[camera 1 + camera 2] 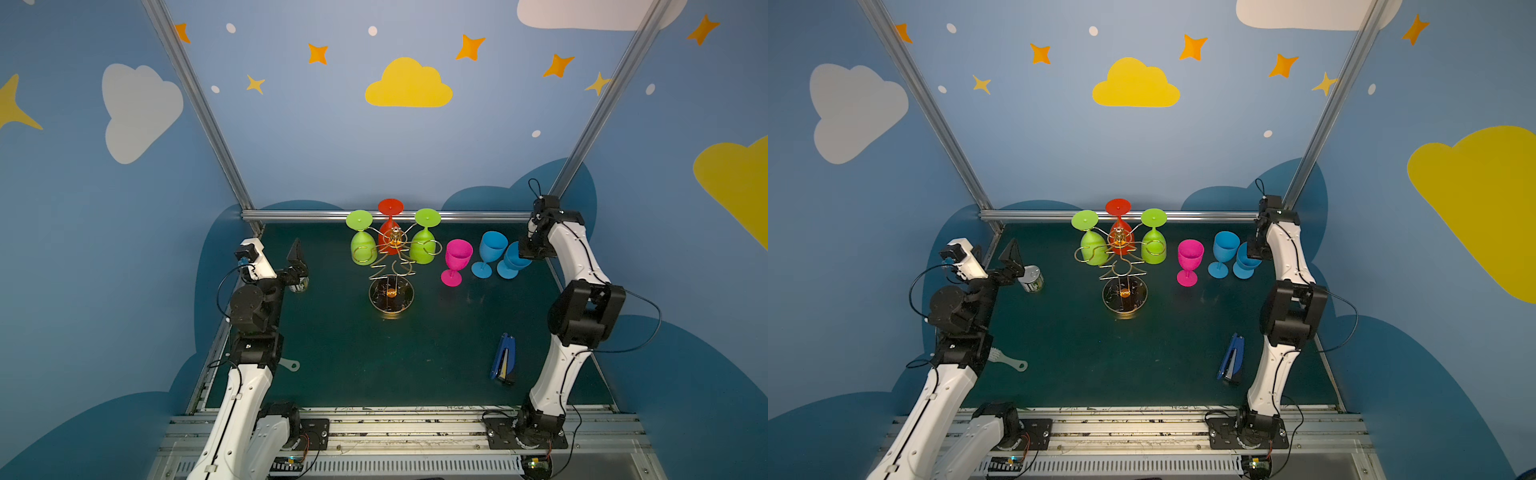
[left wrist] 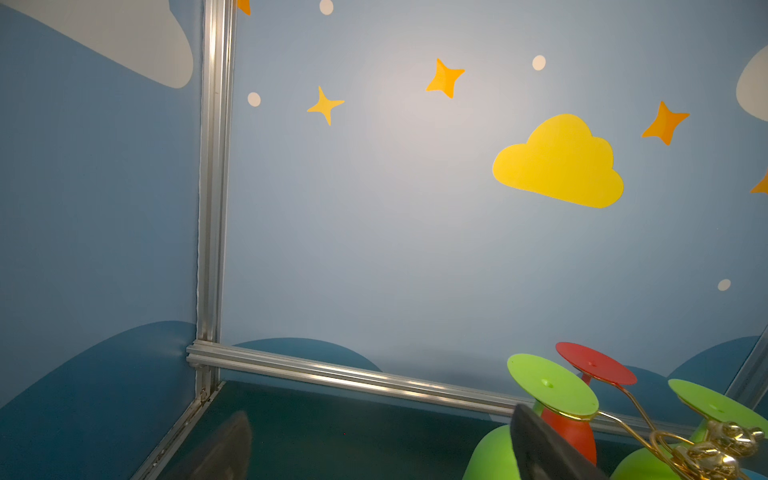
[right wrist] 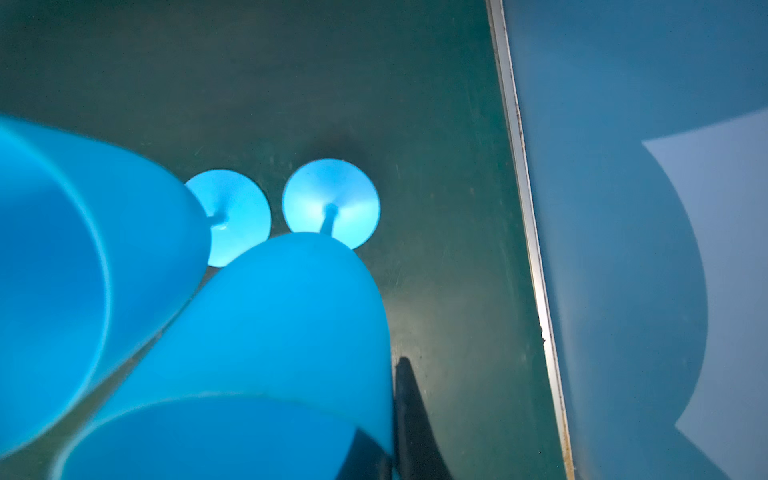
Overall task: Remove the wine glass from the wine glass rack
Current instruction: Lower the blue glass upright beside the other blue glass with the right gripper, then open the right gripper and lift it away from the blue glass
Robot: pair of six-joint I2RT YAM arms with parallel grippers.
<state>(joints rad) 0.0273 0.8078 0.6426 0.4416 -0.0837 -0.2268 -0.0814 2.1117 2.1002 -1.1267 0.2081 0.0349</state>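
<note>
The gold wire wine glass rack [image 1: 390, 266] [image 1: 1123, 266] stands mid-table on its round base [image 1: 390, 296]. Hanging upside down from it are two green wine glasses [image 1: 362, 249] [image 1: 423, 248] and a red one [image 1: 390, 232]. Right of the rack a pink glass [image 1: 457, 255] and a blue glass [image 1: 492, 247] stand upright. My right gripper [image 1: 525, 249] [image 3: 388, 411] is shut on the rim of a second blue wine glass [image 1: 513, 265] [image 3: 270, 324], one finger inside the bowl and one outside. My left gripper [image 1: 297, 257] [image 2: 380, 432] is open and empty at the table's left, apart from the rack.
A small tin can [image 1: 1032, 279] sits just beside my left gripper. A blue stapler [image 1: 505, 359] lies front right, and a pale brush [image 1: 1011, 360] lies by the left arm. The right side rail [image 3: 523, 208] runs close to the blue glasses.
</note>
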